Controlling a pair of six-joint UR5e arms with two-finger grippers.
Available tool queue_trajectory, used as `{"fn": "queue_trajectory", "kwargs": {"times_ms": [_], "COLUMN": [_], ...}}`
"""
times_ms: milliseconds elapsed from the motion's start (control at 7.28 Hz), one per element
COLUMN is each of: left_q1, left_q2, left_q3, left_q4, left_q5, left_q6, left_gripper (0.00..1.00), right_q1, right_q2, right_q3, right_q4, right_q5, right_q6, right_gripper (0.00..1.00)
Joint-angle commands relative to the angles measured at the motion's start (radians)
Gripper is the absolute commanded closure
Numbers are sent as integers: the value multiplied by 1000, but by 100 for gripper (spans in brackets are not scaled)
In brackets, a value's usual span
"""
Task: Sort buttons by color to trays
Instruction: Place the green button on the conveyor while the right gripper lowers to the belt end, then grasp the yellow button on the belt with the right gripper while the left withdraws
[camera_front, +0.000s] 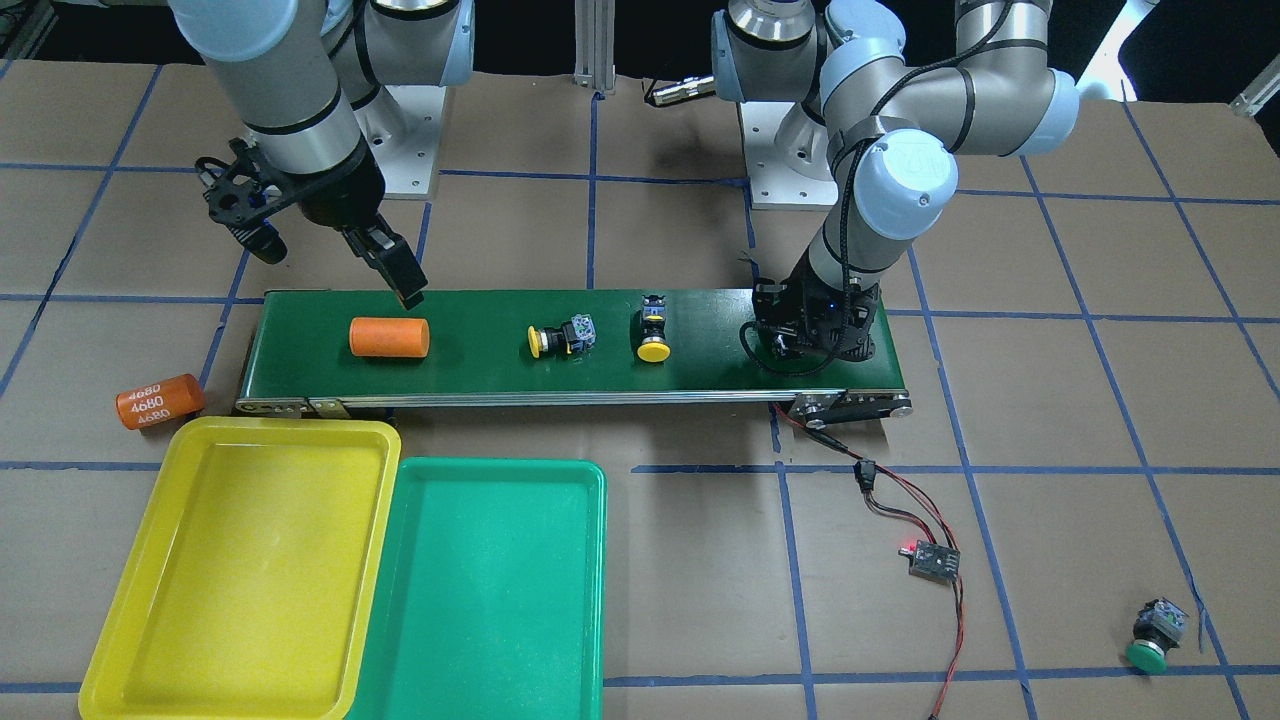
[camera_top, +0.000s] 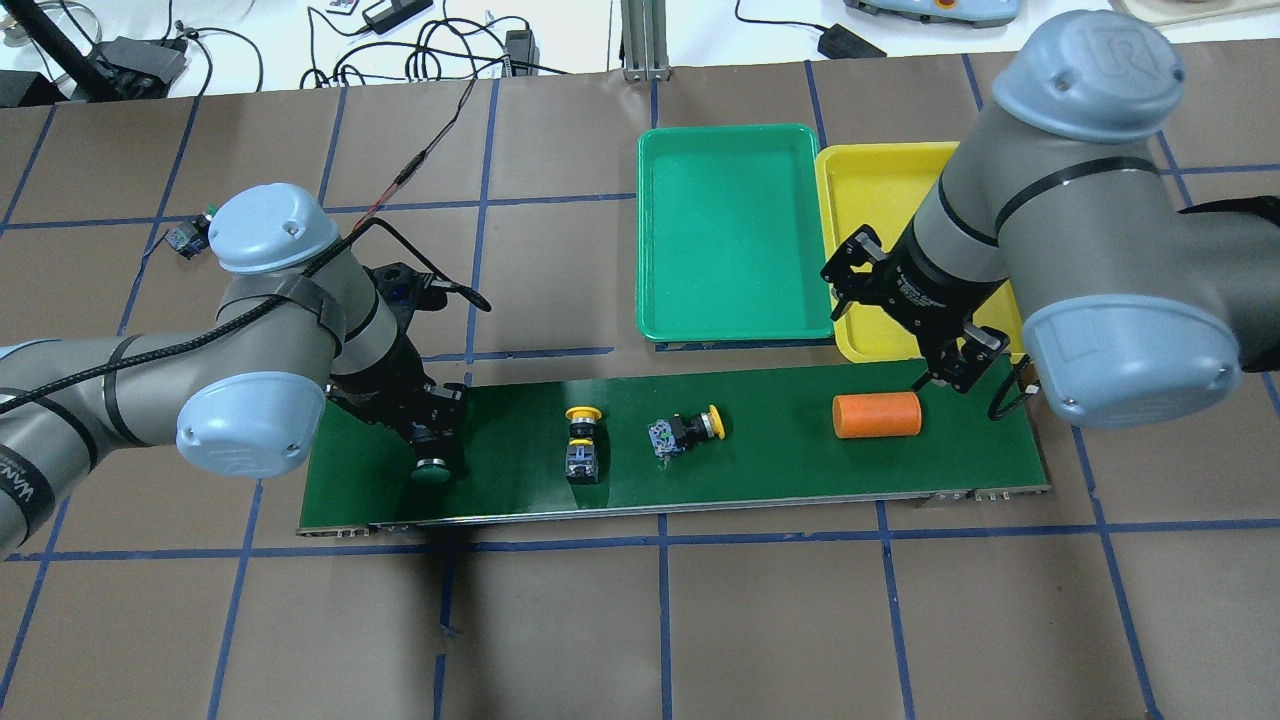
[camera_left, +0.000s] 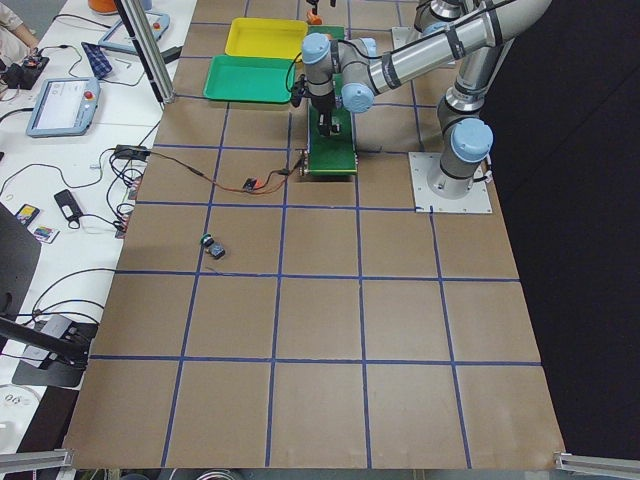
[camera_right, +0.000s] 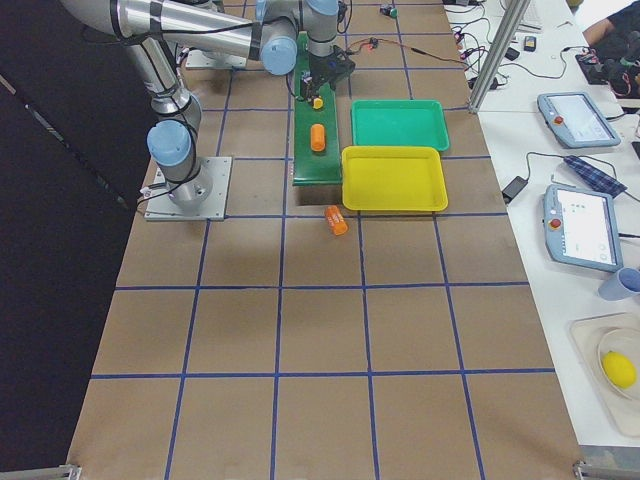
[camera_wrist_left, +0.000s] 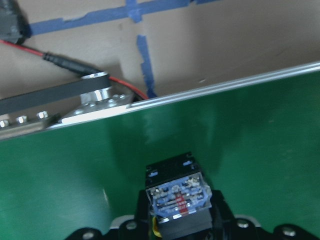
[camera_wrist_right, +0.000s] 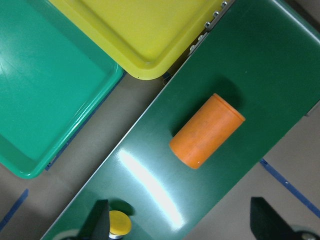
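Just bare yellow tray (camera_front: 250, 560), teal tray (camera_front: 490, 590)

Your two arms were silver-grey tubes with pale blue joint caps and black rings. The right arm (camera_top: 1050, 220) carried an embossed UR mark on its cap; the left arm (camera_top: 90, 400) wore a black braided cable held by straps. Pale base plates (camera_front: 775, 190) showed screws.
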Motion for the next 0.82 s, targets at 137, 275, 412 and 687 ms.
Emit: {"fn": "queue_trajectory", "kwargs": {"times_ms": [137, 275, 412, 687], "left_q1": [10, 10, 28, 242], "left_q2": [-23, 1, -4, -107], "left_q3": [9, 21, 111, 301], "left_q4": [19, 17, -19, -116], "left_q5": [6, 8, 9, 16], "left_q6": [14, 14, 15, 180], "left_gripper": [0, 0, 0, 0], "right_q1": [85, 85, 86, 86], "right_q2": [101, 115, 138, 175], "right_q3": [3, 6, 3, 4], "right_q4": [-110, -110, -111, -110], "right_q5": [-10, -9, -9, -9], "right_q6": [173, 216, 282, 290], "right_gripper": [0, 0, 0, 0]}}
